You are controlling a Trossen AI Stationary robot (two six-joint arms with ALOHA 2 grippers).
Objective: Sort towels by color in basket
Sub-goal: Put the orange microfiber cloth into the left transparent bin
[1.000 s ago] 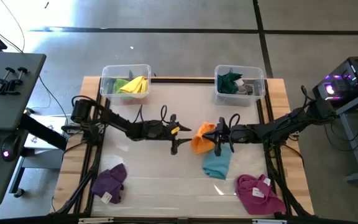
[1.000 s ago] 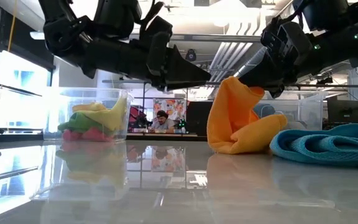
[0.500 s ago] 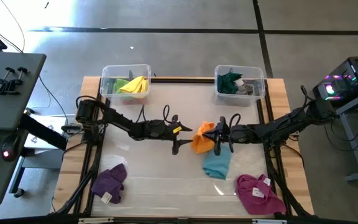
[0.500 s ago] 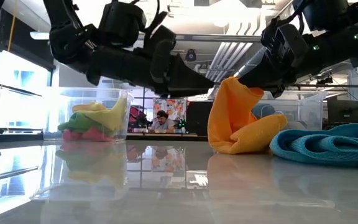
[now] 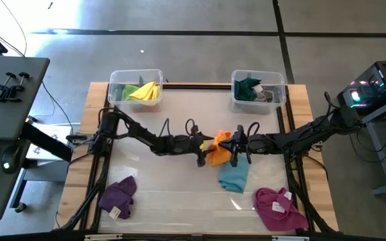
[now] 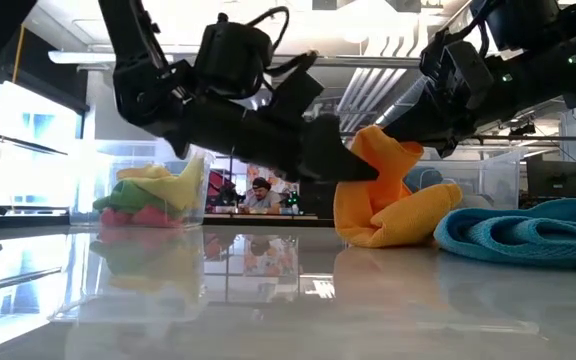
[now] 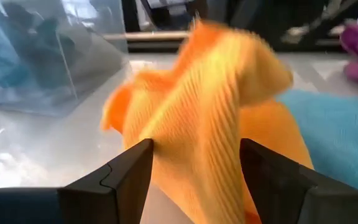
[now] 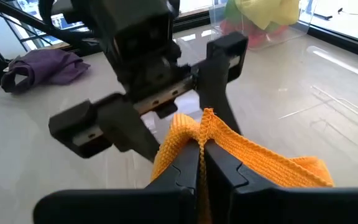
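R gripper (image 8: 201, 163) pinching ribbed orange towel (image 5: 218, 148), L gripper (image 7: 194, 165) wide, straddling it

Left gripper (image 5: 205, 148), advanced rightward across the table from a second ago, now has its spread fingers either side of the orange towel (image 5: 220, 148).

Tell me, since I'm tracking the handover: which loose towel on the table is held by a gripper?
The orange towel. The right gripper pinches its raised fold, with the open left gripper around it. The blue, purple and magenta towels lie untouched.
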